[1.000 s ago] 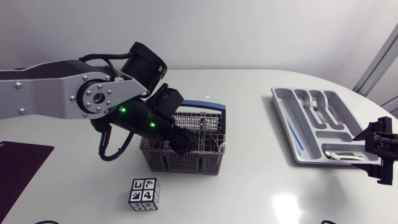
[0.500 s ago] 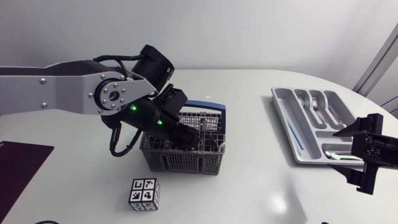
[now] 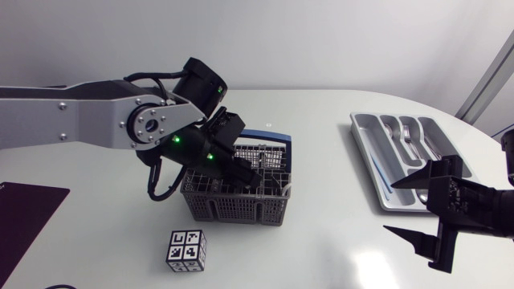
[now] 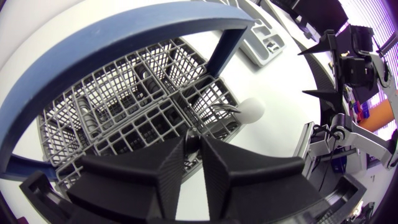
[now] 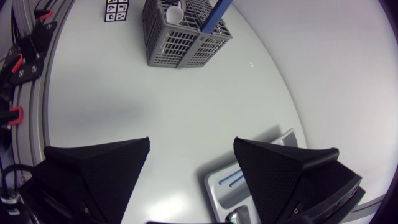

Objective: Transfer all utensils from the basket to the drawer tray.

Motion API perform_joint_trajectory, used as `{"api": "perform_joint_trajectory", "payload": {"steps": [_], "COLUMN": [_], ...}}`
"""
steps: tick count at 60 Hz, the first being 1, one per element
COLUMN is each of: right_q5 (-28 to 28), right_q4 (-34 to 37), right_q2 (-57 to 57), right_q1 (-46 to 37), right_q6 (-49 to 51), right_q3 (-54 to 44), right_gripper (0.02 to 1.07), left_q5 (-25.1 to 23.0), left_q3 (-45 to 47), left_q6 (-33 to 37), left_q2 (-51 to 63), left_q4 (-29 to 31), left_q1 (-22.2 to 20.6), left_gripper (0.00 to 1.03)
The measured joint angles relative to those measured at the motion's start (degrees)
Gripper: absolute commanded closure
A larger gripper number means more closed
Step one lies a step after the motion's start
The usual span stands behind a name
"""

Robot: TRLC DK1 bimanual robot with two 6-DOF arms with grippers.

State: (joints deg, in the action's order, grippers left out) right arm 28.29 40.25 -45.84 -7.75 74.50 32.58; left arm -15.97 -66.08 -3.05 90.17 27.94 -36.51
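Observation:
The grey wire basket [image 3: 201, 206] with a blue handle [image 3: 265, 134] stands mid-table. My left gripper [image 3: 255, 181] reaches down into its right-hand compartment. In the left wrist view the left gripper [image 4: 193, 140] has its fingers drawn close on a thin metal utensil handle in the basket [image 4: 124, 106]. A white spoon [image 4: 252, 111] leans at the basket's corner. The grey drawer tray [image 3: 365, 128] at the right holds forks [image 3: 405, 132] and other utensils. My right gripper [image 3: 391, 206] hangs open and empty in front of the tray. From the right gripper [image 5: 191, 146] the basket [image 5: 168, 37] lies far ahead.
A black-and-white marker cube [image 3: 186, 250] sits in front of the basket. A dark mat [image 3: 24, 213] lies at the table's left edge. Bare white tabletop stretches between the basket and the tray [image 5: 217, 180].
The left gripper went deeper into the basket and its fingers closed in. The right arm drew back from the tray toward the table's front and swung its open gripper toward the basket.

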Motion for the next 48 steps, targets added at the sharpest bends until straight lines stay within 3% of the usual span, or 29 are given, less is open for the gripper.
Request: {"api": "perform_joint_trajectory", "payload": {"steps": [13, 27, 48], "right_q5": [-0.66, -1.84, -2.8], "right_q4": [0.11, 0.13, 1.11], "right_q2": [-1.9, -2.91, -3.74], "right_q1": [7.23, 11.69, 19.28], "right_q6": [-10.23, -16.31, -23.71], "right_q3": [1.9, 3.13, 7.82], "right_gripper": [0.1, 0.1, 0.1], "left_q5": [-0.22, -4.87, -10.34], "left_q3": [0.02, 0.02, -2.58], "left_q6": [-0.17, -1.51, -1.95], "left_q2": [-0.52, -4.5, -11.45], "left_q4": [0.0, 0.13, 7.43], "left_q1": [0.26, 1.64, 3.37], "left_gripper": [1.0, 1.0, 1.0]}}
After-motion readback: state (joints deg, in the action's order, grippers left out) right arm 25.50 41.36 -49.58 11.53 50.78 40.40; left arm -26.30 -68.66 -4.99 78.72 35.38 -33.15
